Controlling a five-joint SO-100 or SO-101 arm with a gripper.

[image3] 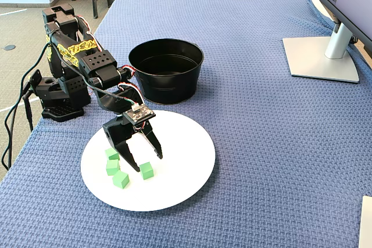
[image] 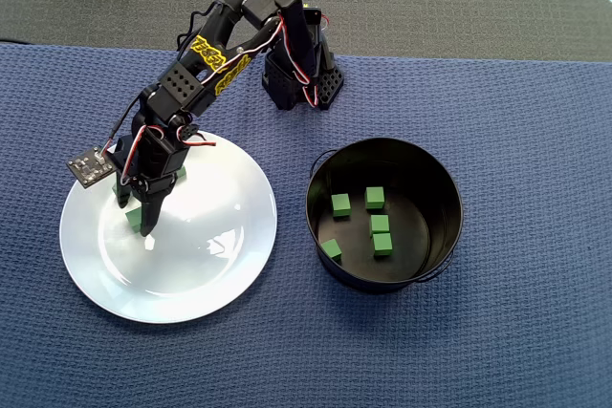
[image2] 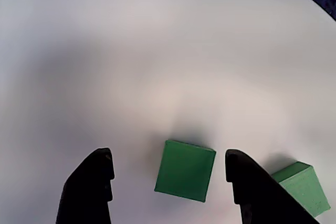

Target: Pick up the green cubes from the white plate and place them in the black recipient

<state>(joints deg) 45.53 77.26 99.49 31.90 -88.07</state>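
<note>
Blue woven cloth [image3: 261,143] is covering the whole table, and everything is sitting on it. On it the white plate [image3: 186,172] is lying flat, close to the arm's base. Just beside the plate, not touching it, the black recipient [image: 440,236] is standing upright; in the overhead view it is to the right of the plate.

Next comes the black arm [image: 206,64] with its yellow stickers. It is leaning down over the plate. Its gripper [image2: 168,169] is hanging low with its two fingers spread wide apart and holding nothing.

Smallest of all are the green cubes. Five of them [image: 375,198] are lying on the floor of the black recipient. Four more [image3: 146,170] are sitting on the plate in the fixed view. In the wrist view one green cube [image2: 185,170] is sitting right between the spread fingers, with a gap on each side. Another cube [image2: 299,187] is lying just past the right finger.

So I think the arm is lining up to grab a cube, and about half the job is done. Next the fingers need to go down a little more and squeeze shut on the middle cube. They should not bump the other cube. Then the arm should lift it over to the black recipient.
</note>
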